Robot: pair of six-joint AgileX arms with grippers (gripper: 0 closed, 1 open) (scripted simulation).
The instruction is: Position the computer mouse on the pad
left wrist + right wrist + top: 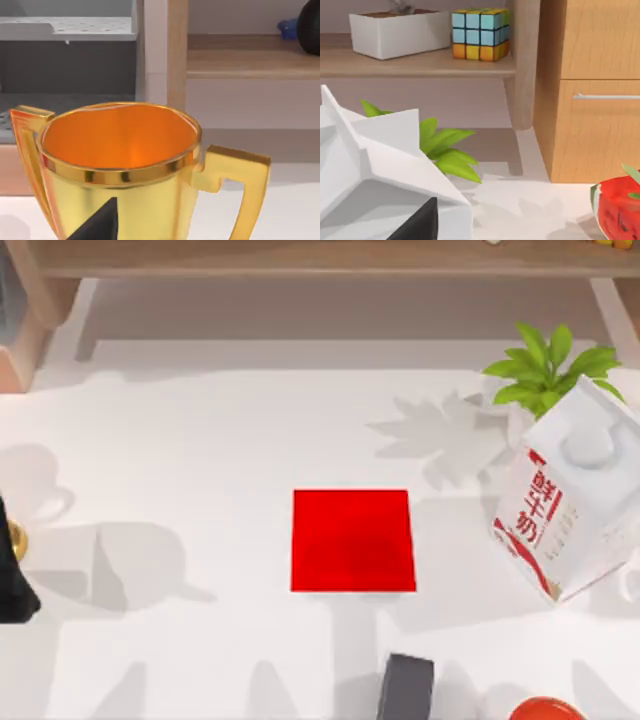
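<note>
The pad [353,540], a flat bright red square, lies on the white table near the middle with nothing on it. The computer mouse is at the front edge, below the pad. My left arm [14,575] is a dark shape at the table's left edge, next to a gold trophy cup [17,538]. In the left wrist view a dark part of my left gripper [97,225] sits right in front of that gold cup [120,165]. In the right wrist view a dark part of my right gripper [417,222] hangs just over the white milk carton [380,175].
The computer mouse, a dark grey rectangular block [405,687], lies at the front edge, below the pad. The milk carton [565,505] stands at the right with a green plant [548,368] behind it. A round red-orange object [545,709] is at the front right. A wooden shelf [320,258] runs along the back.
</note>
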